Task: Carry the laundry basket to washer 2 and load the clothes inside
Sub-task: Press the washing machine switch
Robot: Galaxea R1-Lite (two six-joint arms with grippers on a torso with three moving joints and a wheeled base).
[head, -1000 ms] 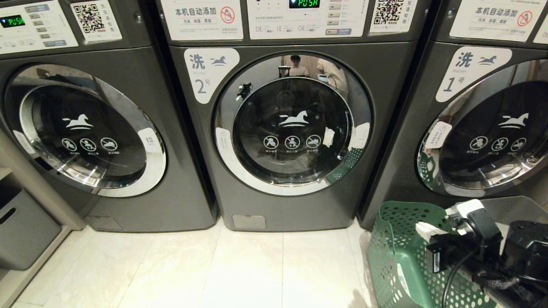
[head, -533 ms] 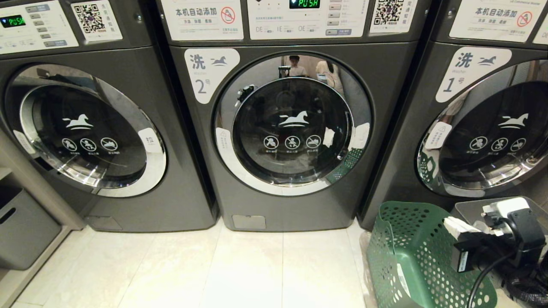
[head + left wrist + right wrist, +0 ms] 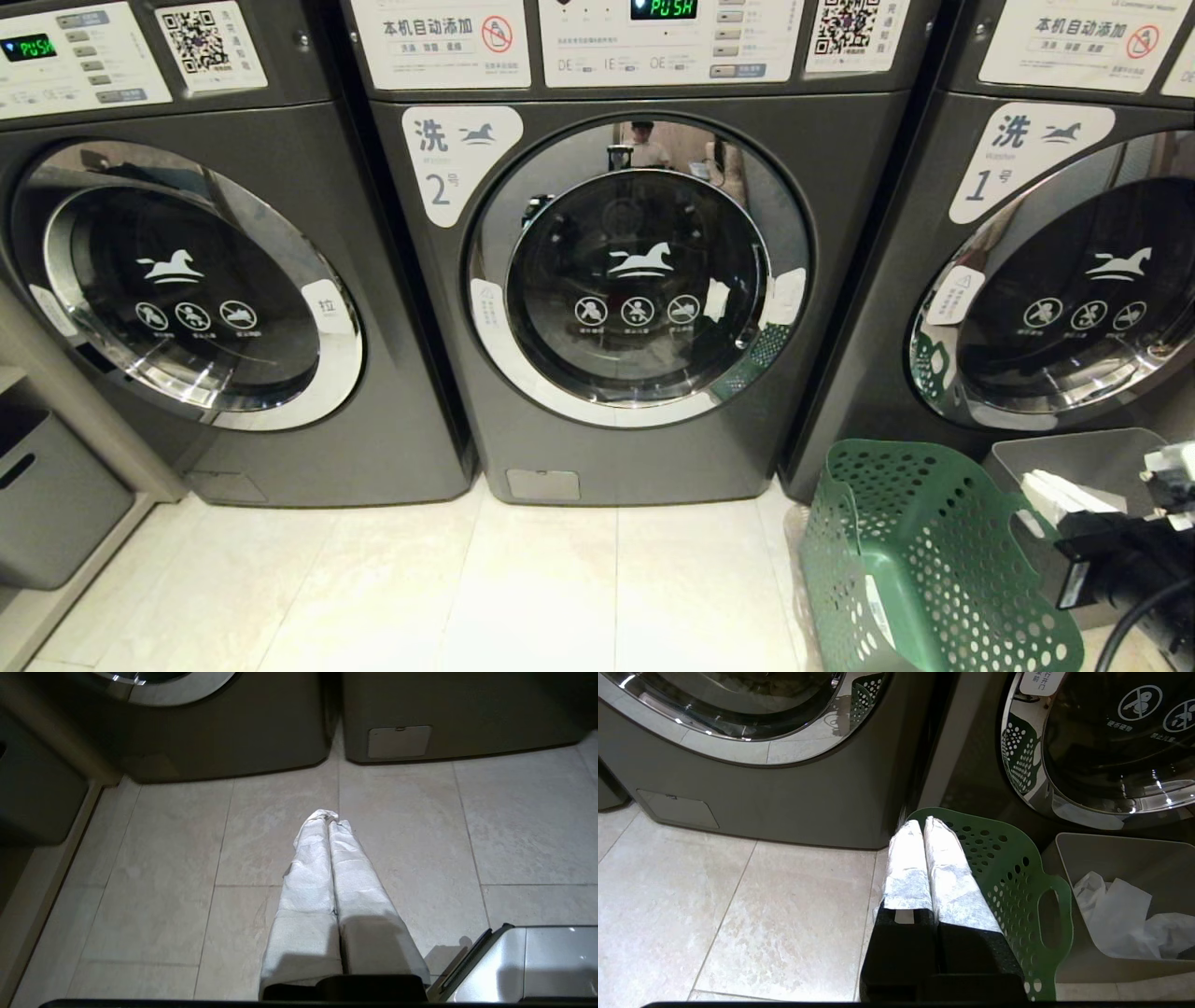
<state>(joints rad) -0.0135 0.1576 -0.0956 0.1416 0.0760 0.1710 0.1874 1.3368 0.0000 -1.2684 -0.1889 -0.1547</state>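
Both grippers closed and empty; right arm at frame edge, left arm out of head view.

Right gripper [image 3: 1050, 490] sits at about 4 o'clock in the head view, white-wrapped fingers [image 3: 924, 858] pressed together, nothing between them. Left gripper [image 3: 329, 819] points downward, its white-wrapped fingers [image 3: 355, 872] likewise pressed together, holding nothing.

Black right end effector [image 3: 923, 826] body, white fabric-wrapped fingers [image 3: 906, 863], black cable, left end effector [image 3: 328, 816] wrapped alike
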